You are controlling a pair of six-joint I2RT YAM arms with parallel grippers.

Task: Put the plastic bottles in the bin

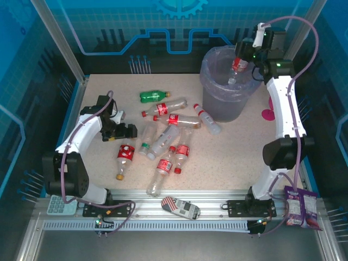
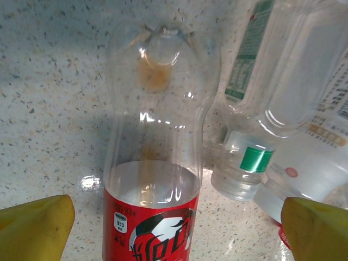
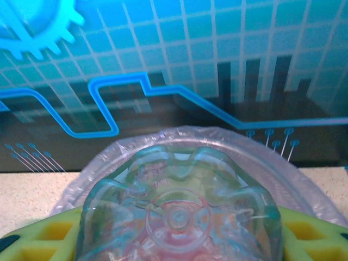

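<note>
Right tool [image 1: 243, 56] is releasing a red-label bottle [image 1: 237, 68] over the mouth of the bin [image 1: 220, 103] at upper right of the top view.

Step in hand, as I judge it: the drop. To do it well, keep the bottle centred inside the rim, part the fingers fully, then lift straight up without snagging the lilac liner.

Left tool [image 1: 128, 131] sits low over the desk [image 1: 228, 157] at centre-left, fingers apart.

- Left wrist view adds: yellow fingertips [image 2: 38, 225] flank a lying red-label empty [image 2: 155, 163], with a green-banded clear bottle [image 2: 255, 157] just beside it on the right.
- Right wrist view adds: the bottle's petalled base between the fingers, bin rim beyond.
- Top view gives the spread: loose bottles [image 1: 163, 138] mid-desk, green bottle [image 1: 154, 96] uppermost.
</note>
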